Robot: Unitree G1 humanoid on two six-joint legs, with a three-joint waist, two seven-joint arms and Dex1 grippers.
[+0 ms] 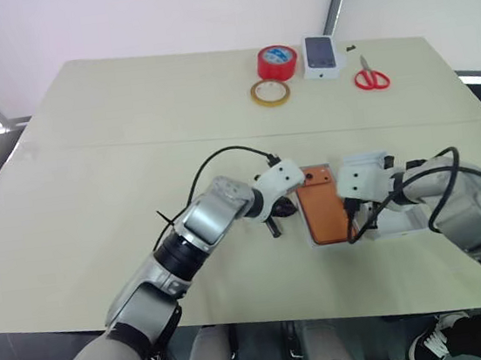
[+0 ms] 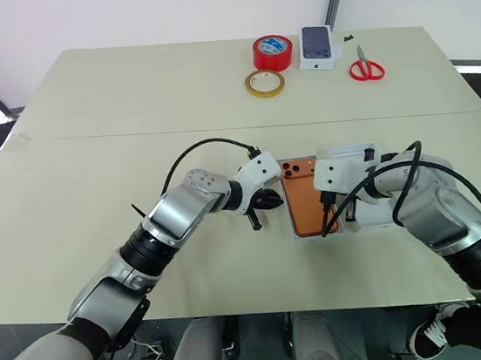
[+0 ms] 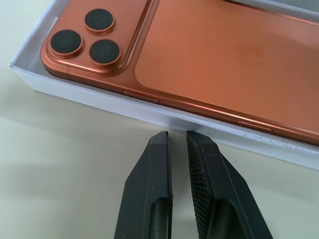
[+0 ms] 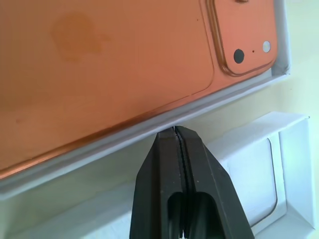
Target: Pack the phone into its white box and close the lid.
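Orange phone [image 3: 219,64] is lying back-up inside the white box [image 3: 149,115], lens cluster at the far end, near the middle of the tabletop [image 1: 115,160]. From here I see the left fingers [image 3: 175,137] almost together, only a narrow slit between them, holding nothing, tips just beside the box's left wall. Right fingers [image 4: 175,130] are pressed fully together, empty too, tips at the box's right wall (can't tell if they actually touch it). Just right of the box sits another white tray-like piece [image 4: 259,164], open side up, under the right arm; looks like the lid, but I can't confirm. Box is not covered yet.

Far side of the tabletop: red tape roll [image 1: 277,62], tan tape roll [image 1: 270,93] just nearer than it, small white box with a phone picture [image 1: 324,56] to the right of the red roll, red-handled scissors [image 1: 371,75] further right. All well apart from the work area.
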